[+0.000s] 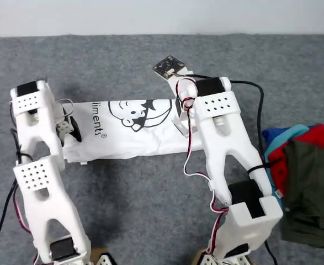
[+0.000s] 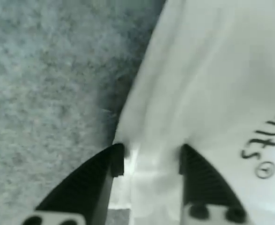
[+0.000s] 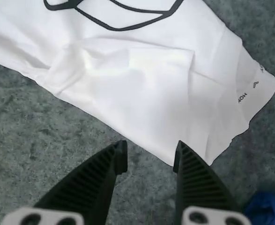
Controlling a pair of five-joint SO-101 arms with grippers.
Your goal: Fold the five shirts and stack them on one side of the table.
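1. the white shirt (image 1: 123, 138) lies folded into a long band on the grey carpet (image 1: 150, 193), reaching from one claw to the other.
2. the left claw (image 2: 151, 159) is spread, one finger on each side of a bunched bit of the shirt's (image 2: 212, 70) end edge; i cannot tell if the cloth is gripped.
3. just ahead of this claw and off to one side runs dark lettering (image 2: 263, 150) that ends in a small ringed mark.
4. the right claw (image 3: 149, 157) is spread with nothing between its fingers, over bare carpet just off the shirt's (image 3: 142, 79) long edge.
5. ahead of this claw the cloth shows part of a black line drawing (image 3: 114, 11). near the shirt's corner, off to one side, there is small print (image 3: 245, 93) too small to read.
6. the shirt's edges lie flat on the carpet near the right claw. at the left claw the end is wrinkled.
7. a pile of shirts (image 1: 305, 176) in blue, red and dark green sits at the table's edge, beyond the right claw and well apart from the white shirt, with carpet between them.
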